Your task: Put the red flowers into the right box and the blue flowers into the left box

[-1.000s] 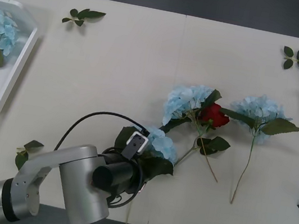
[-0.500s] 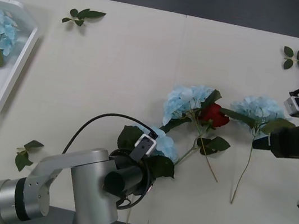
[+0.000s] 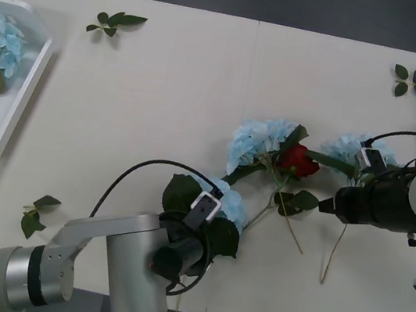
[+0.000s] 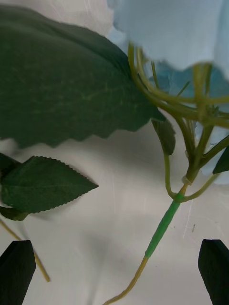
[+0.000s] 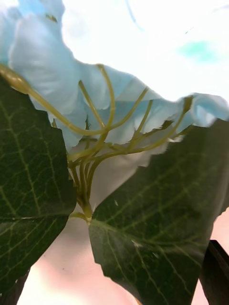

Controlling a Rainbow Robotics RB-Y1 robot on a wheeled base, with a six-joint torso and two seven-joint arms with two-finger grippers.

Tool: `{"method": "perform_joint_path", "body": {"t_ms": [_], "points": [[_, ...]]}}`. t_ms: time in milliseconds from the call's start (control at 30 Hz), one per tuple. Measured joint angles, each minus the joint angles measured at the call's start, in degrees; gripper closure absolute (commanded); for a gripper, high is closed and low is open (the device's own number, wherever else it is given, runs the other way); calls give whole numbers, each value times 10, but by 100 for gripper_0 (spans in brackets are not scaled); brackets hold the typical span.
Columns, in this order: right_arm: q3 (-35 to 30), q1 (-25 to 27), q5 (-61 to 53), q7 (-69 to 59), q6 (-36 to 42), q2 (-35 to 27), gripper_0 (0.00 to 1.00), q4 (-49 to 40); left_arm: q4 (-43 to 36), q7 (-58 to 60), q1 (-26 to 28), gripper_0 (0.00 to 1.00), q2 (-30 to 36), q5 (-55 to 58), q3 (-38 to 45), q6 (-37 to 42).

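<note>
Both arms are at the reach-in step. The right gripper [image 4: 114,271], jaws apart, straddles a blue flower's stem [image 4: 162,228] on the worktop [image 3: 159,116]. The left gripper [image 5: 114,286], jaws apart, faces another blue flower [image 5: 95,95]. Next, each should close on its stem.

Blue flower [image 5: 95,90] seen from beneath
Pale petals over yellow-green stalks joining one stem, between two dark serrated leaves [image 5: 162,214]

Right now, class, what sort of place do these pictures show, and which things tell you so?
Probably a robot test bench: a plain pale table with artificial blue flowers and a red rose scattered on it, plus a white sorting basket.
</note>
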Motion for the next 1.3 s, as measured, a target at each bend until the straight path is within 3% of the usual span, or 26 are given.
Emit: {"method": "perform_joint_path", "body": {"t_ms": [333,367,433,467,500,533,600,667,1100,1300], "points": [[24,0,15,0,-25,0,0,34,30,0,0,0,-20,-4,0,0],[26,0,15,0,-28,0,0,37,30,0,0,8,-21,-4,0,0],[30,0,15,0,-35,0,0,41,30,0,0,55,-21,-4,0,0],[31,0,15,0,-37,0,6,42,30,0,0,73,-21,-4,0,0],[33,0,15,0,-37,0,24,43,30,0,0,89,-21,-4,0,0],[34,0,15,0,-37,0,44,43,30,0,0,94,-21,-4,0,0],[34,0,15,0,-37,0,88,43,30,0,0,99,-21,-4,0,0],[34,0,15,0,-37,0,100,43,30,1,0,100,-21,-4,0,0],[34,0,22,0,-37,0,100,44,28,7,0,100,-20,-22,1,0],[25,0,7,0,-37,0,100,44,-43,8,16,100,15,-26,42,27]]}}
